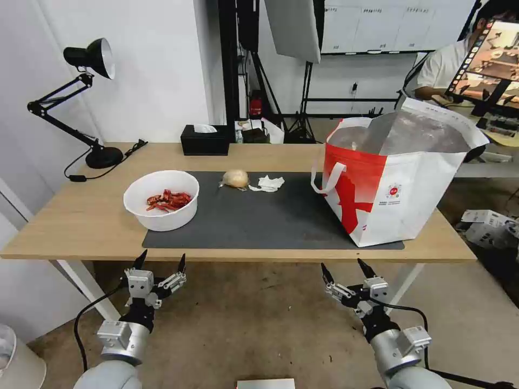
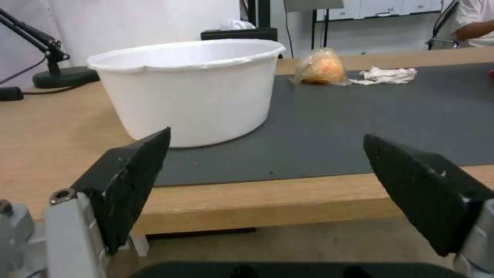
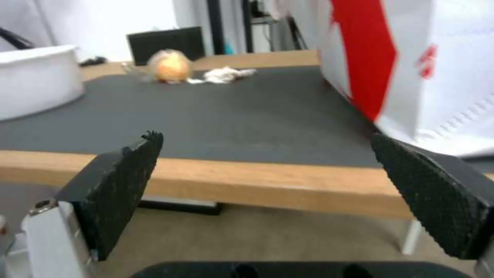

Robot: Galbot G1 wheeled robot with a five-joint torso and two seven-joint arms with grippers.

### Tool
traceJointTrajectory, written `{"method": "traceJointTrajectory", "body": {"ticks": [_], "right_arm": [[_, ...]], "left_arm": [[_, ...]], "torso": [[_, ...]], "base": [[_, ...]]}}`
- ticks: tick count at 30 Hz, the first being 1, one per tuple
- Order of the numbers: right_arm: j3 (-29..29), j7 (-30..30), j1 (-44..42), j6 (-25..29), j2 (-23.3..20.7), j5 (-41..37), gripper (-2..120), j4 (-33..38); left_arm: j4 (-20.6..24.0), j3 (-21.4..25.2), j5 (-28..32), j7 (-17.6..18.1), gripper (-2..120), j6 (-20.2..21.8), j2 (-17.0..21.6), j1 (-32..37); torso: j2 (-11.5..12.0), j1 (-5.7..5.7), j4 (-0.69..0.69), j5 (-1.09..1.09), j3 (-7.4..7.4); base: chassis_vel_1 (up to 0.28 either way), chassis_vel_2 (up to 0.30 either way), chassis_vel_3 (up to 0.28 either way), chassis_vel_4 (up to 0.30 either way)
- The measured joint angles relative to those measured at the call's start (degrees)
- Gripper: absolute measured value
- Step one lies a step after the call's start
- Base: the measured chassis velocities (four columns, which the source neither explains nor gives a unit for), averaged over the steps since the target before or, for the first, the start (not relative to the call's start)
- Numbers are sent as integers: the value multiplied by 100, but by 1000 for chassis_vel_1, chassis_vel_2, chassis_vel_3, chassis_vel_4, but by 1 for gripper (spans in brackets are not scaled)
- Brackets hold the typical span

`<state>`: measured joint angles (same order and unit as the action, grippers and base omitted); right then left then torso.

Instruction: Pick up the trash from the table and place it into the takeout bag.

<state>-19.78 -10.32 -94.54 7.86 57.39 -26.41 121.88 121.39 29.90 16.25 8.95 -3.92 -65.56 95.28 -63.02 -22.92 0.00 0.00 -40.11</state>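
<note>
Both hands hover in front of the bench's near edge, off the top, over bare floor. The left hand has its fingers apart, in front of the bowl; the right hand has its fingers apart, before the bag. The smooth white round bowl holds red shell scraps and sits on the dark mat's left edge. A beige wrapped lump and crumpled tissue lie near the mat's far edge, just beside each other. Open mat stretches between them and the near edge. The boxy red-and-white bag, foil-lined, stands open on the mat's right end.
</note>
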Motion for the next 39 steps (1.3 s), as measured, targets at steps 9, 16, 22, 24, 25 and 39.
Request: {"method": "traceJointTrajectory", "body": {"ticks": [9, 16, 22, 24, 25, 39], "right_arm": [[867, 665, 1641, -183, -1005, -1112, 100, -239], [2603, 691, 4134, -412, -1337, -1774, 100, -1153], [4177, 19, 6278, -942, -760, -2067, 100, -2214], [4478, -189, 6605, -1097, -564, -2109, 100, -2431], [4698, -443, 6862, -1283, -369, -2159, 100, -2614], [5096, -2593, 8374, -2199, 1777, -2656, 100, -5520]], "left_arm": [[18, 24, 16, -13, 100, 24, 36, -95], [51, 121, 63, -13, 100, 31, 51, -86], [49, 157, 61, -10, 100, 35, -20, -58], [48, 160, 59, -11, 100, 34, -56, -43], [47, 167, 59, -8, 100, 31, -92, -13], [-75, 191, -13, -13, 100, -5, -255, 52]], "torso": [[0, 0, 0, -1, -1], [0, -1, 3, -1, -1], [1, -1, 1, -5, -1], [1, -2, 2, -1, -2], [1, -2, 1, 0, -2], [1, -1, 0, -2, -1]], "base": [[0, 0, 0, 0], [0, 0, 0, 0], [0, 0, 0, 0], [0, 0, 0, 0], [0, 0, 0, 0], [0, 0, 0, 0]]}}
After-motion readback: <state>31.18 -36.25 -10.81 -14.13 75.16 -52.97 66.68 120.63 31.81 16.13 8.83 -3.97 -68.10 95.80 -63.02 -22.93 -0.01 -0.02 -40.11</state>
